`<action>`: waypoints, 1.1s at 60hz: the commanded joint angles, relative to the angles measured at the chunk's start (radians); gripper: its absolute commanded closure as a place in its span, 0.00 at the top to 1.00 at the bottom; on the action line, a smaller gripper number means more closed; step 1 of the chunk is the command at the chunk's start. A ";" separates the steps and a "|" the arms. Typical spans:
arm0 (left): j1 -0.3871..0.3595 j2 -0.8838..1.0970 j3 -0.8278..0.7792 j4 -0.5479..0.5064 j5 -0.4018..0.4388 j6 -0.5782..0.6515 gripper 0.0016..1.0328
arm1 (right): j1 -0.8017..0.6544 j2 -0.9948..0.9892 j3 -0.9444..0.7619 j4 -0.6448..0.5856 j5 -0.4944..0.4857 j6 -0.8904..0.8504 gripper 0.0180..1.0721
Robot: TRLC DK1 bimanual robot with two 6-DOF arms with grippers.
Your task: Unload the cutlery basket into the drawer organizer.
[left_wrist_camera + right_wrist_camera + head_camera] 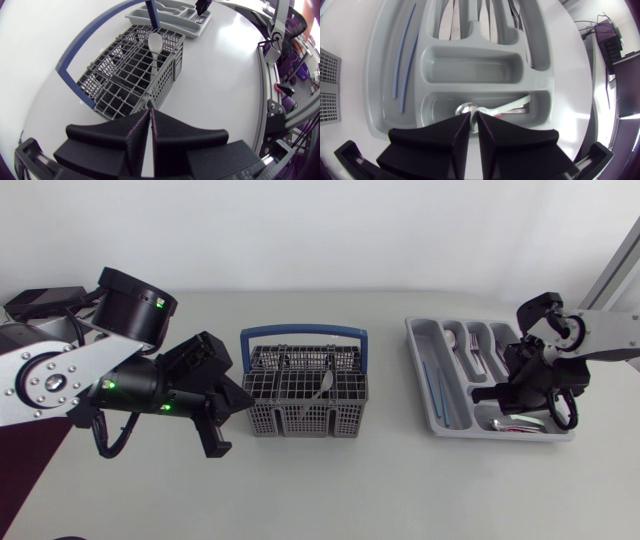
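Note:
The grey cutlery basket (300, 420) with a blue handle (303, 333) stands mid-table, and one pale spoon (323, 385) sticks up inside it. My left gripper (245, 397) hovers just left of the basket, its fingers pressed together and empty; in the left wrist view this gripper (150, 125) points at the basket (130, 75) and the spoon (156, 42). The grey drawer organizer (415, 345) lies at the right. My right gripper (490, 392) hangs over its front compartment. In the right wrist view that gripper (474, 125) is shut just above a metal spoon (466, 108) lying there.
The organizer (377, 75) holds two blue sticks (402, 55) in its long side slot and forks and spoons in the far slots (475, 350). Open tabletop lies in front of the basket and between the basket and the organizer.

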 commanded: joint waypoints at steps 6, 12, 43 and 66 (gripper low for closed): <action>-0.001 0.001 0.026 -0.007 0.005 0.004 0.18 | 0.053 0.061 0.012 0.015 -0.005 0.069 0.33; 0.001 0.005 0.031 -0.007 0.005 0.007 0.18 | 0.064 0.066 0.020 0.019 -0.005 0.083 0.44; -0.088 0.152 0.244 -0.074 0.009 0.180 0.34 | 0.093 -0.255 -0.081 -0.036 -0.324 -0.014 0.95; -0.136 0.320 0.377 -0.145 0.009 0.403 0.62 | 0.196 -0.328 -0.130 0.001 -0.485 -0.031 0.95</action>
